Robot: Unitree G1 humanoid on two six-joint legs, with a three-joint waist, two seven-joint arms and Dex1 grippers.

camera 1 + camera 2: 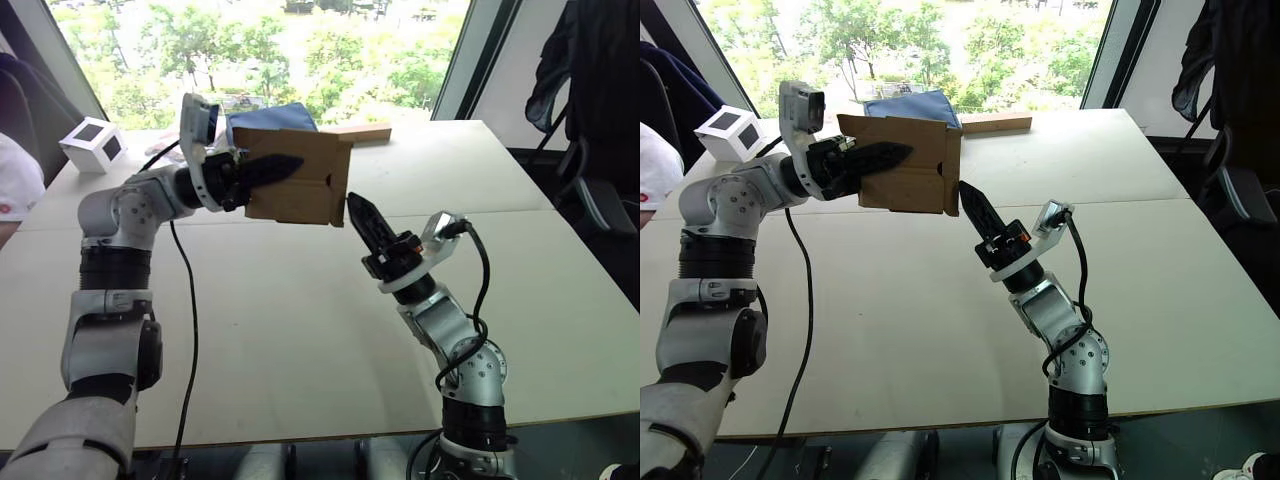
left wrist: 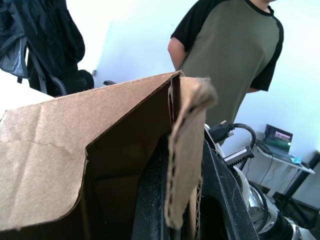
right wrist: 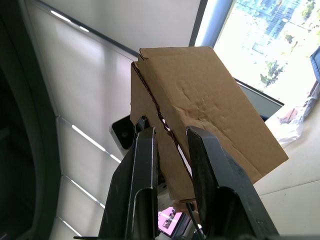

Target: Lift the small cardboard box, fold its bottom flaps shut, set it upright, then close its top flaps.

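The small cardboard box (image 1: 300, 185) hangs in the air above the white table (image 1: 290, 330), turned on its side with a flapped end facing right. My left gripper (image 1: 293, 163) is shut on one of its walls; one black finger lies across the outer face, and the left wrist view shows the cardboard edge (image 2: 185, 150) pinched between the fingers. My right gripper (image 1: 353, 204) points upward with its tip just beside the box's lower right corner. Its fingers (image 3: 145, 165) stand nearly together with nothing between them, and the box's seamed end (image 3: 210, 100) lies just beyond them.
A white cube with dark panels (image 1: 92, 145) sits at the table's far left. A long wooden block (image 1: 360, 132) and a blue cloth (image 1: 270, 115) lie at the back edge. A person's white sleeve (image 1: 15, 180) shows at the left. A chair with a dark jacket (image 1: 590, 80) stands right.
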